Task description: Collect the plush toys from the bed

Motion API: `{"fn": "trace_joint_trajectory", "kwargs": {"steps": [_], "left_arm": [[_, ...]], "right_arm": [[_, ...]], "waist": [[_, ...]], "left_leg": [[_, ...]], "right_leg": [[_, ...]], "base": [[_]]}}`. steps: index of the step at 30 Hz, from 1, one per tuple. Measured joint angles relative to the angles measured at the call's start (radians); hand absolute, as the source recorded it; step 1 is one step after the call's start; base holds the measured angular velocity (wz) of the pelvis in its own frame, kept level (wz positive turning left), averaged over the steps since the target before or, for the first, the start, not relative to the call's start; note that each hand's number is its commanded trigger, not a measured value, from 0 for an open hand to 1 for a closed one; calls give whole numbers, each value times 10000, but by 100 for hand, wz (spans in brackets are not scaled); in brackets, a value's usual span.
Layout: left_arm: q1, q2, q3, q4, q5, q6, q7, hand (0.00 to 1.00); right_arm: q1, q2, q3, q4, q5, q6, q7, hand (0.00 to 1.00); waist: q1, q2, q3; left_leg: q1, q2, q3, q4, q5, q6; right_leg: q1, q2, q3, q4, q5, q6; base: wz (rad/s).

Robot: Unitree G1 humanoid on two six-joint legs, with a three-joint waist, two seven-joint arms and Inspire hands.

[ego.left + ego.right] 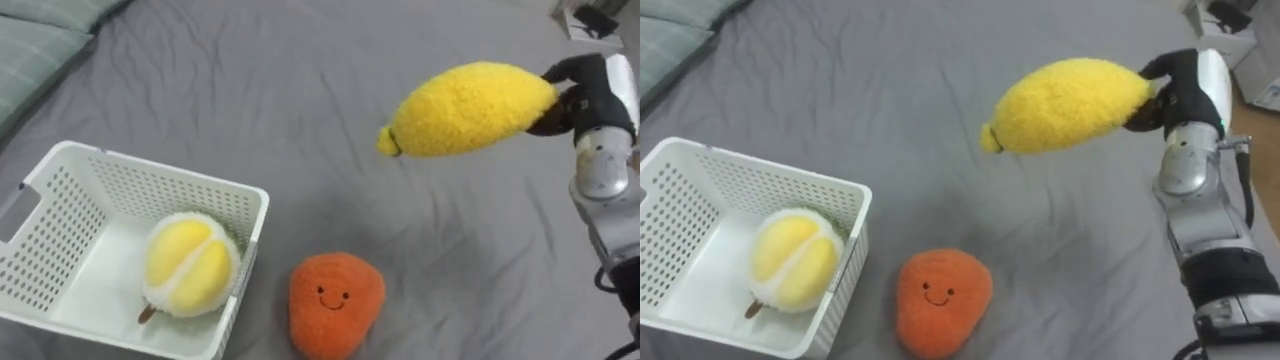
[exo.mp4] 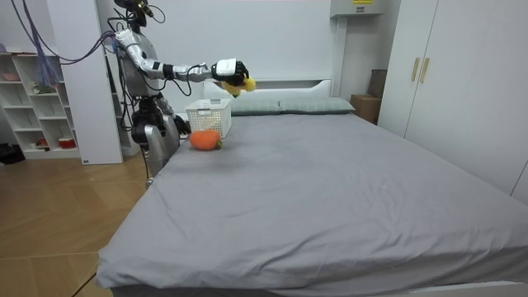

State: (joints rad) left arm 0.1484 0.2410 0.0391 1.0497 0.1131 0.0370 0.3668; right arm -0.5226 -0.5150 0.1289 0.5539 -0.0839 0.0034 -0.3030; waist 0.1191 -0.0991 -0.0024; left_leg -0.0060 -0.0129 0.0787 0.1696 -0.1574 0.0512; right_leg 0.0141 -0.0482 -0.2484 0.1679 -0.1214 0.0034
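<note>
fuzzy yellow lemon plush (image 1: 468,108), right hand (image 1: 588,92)

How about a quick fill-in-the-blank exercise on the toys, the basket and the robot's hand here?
1. The robot's right hand holds the lemon plush in the air above the grey ____.
2. The durian plush lies ____ the white basket.
3. The smiling plush beside the basket is ____ in colour.

Missing words: bed; inside; orange.
</note>
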Motion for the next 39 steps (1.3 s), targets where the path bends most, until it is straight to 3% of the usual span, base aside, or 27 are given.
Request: {"fn": "trace_joint_trajectory", "kwargs": {"steps": [3,7,9,10,14,17,24,28,32,35,39], "left_arm": [[71,-29,-3,-200,0,5,15,0],[310,-292,1,-518,14,63,16,0],[336,-343,-29,-520,12,65,15,0],[359,-358,-35,-530,13,65,15,0],[585,-378,-33,-789,439,109,-23,0],[646,-376,-13,-898,1340,260,-84,0],[566,-377,3,-900,1628,437,-348,0],[615,-375,-11,-899,1631,463,-321,0],[805,-377,-15,-878,1633,501,-296,0],[835,-383,-12,-895,1657,514,-295,0],[846,-432,56,-966,1890,694,-322,0]], "right_arm": [[15,2,-1,-775,-247,-78,0,100],[790,98,-213,-3018,-424,-16,258,100],[796,173,-213,-3327,-423,-16,385,100],[789,179,-212,-3434,-460,-13,459,100],[791,293,-172,-3864,-725,105,760,100],[793,419,-37,-4368,-1212,269,946,100],[1006,858,84,-4913,-1611,363,1159,100],[1035,906,385,-4940,-1818,444,1202,100],[1035,1321,646,-4948,-1992,444,1343,100],[1031,1344,692,-4948,-2065,445,1341,100],[1031,1573,1027,-4948,-2588,583,1330,100]], "waist": [[-17,54,9],[-35,334,-33],[-42,420,25],[3,432,17],[52,404,29],[161,318,47],[369,39,83],[560,19,77],[751,37,89],[847,37,88],[1240,51,92]], "left_leg": [[108,-9,1,0,1,2],[237,-34,-31,-15,-6,18],[370,-30,-43,-32,-4,16],[388,-26,-55,-55,-5,14],[440,-10,-53,-87,-8,7],[437,-11,-68,-97,-12,3],[518,-23,-360,-94,-24,-7],[506,-68,-583,-58,-23,-3],[463,-108,-747,-24,-23,-3],[319,-167,-922,10,-21,3],[224,-203,-1102,82,-22,6]], "right_leg": [[124,-5,-6,6,0,0],[254,1,-47,3,-5,11],[377,2,-47,-4,-17,27],[399,4,-46,15,-38,42],[407,33,-47,-1,-44,41],[437,36,-98,-2,-45,44],[661,31,-367,-16,-51,54],[735,-13,-572,-7,-71,87],[767,-29,-641,-19,-90,114],[743,-75,-861,-20,-109,142],[767,-107,-1151,-26,-122,161]], "base": [[1],[2],[0],[0],[0],[2],[13],[15],[8],[18],[14]]}}
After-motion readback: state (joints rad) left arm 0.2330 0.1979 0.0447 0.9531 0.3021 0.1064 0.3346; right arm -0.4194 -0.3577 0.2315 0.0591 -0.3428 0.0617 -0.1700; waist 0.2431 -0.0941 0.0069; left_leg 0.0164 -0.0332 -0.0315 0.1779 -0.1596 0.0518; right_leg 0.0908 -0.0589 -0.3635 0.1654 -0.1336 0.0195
